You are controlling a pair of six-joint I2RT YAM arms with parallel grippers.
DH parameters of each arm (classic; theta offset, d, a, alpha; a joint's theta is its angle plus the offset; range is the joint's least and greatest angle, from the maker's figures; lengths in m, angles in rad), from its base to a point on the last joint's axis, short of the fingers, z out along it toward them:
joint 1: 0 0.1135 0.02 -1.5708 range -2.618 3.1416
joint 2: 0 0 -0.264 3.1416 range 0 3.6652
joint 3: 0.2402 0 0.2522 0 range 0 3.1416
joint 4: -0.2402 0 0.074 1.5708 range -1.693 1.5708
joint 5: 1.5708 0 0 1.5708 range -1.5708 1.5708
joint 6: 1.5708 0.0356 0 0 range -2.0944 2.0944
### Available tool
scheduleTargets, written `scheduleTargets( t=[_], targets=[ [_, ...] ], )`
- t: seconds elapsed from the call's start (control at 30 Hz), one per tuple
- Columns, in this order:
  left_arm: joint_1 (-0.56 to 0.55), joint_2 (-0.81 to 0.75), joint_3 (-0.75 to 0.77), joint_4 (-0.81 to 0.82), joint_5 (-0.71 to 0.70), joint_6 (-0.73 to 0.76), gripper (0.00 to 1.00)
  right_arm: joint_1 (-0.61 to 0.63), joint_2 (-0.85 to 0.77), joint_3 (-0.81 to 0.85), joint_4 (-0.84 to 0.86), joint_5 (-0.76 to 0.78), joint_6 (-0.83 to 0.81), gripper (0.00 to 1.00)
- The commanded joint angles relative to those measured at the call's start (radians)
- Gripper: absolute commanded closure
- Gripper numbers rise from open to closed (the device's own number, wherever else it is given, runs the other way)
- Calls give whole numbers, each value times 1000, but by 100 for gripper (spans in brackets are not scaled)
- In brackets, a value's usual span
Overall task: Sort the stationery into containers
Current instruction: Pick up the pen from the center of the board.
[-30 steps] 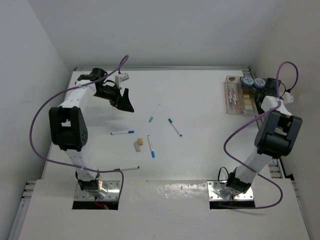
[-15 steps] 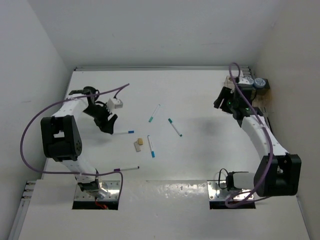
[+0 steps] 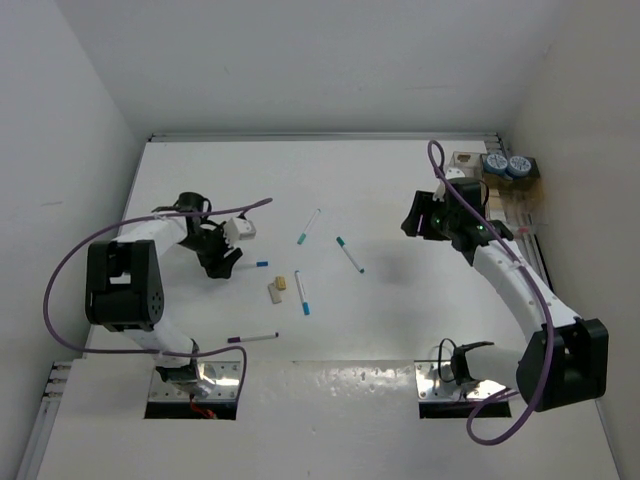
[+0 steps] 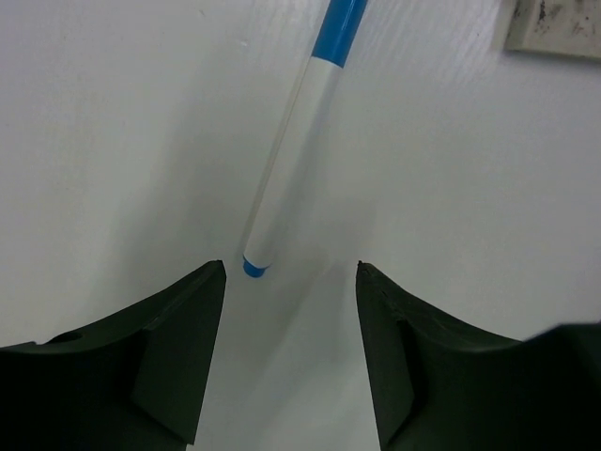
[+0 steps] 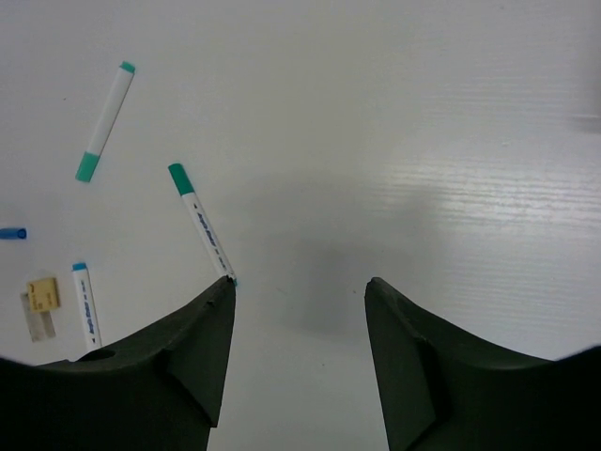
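Now the left tool [image 4: 291,269] stands open astride a blue-capped pen [image 4: 286,169]; the right tool [image 5: 300,282] gapes empty.

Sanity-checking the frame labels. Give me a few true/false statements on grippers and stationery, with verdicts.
1. The left gripper is open, with the end of a blue-capped pen at its fingertips. True.
2. The right gripper holds a pen. False: it is open and empty, and the nearest teal pen lies on the table.
3. A purple-capped pen lies near the left arm's base. True.
4. The rolls lie mid-table. False: they sit at the far right edge.
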Motion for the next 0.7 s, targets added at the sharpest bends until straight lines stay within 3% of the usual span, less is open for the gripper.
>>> scheduleTargets(
  t=[0.0, 0.33, 0.47, 0.67],
  targets=[
    [-14, -43, -23, 96, 67, 53, 37, -2, -3, 10, 1, 0, 32, 43],
    [-60, -7, -59, 145, 79, 93, 45, -16, 28, 21, -26, -20, 133, 41],
    [-86, -8, -92, 177, 55, 102, 55, -25, 43, 28, -28, -37, 176, 42],
    [-134, -2, -126, 210, 1, 93, 61, -33, 57, 36, -33, -60, 202, 43]
  ],
)
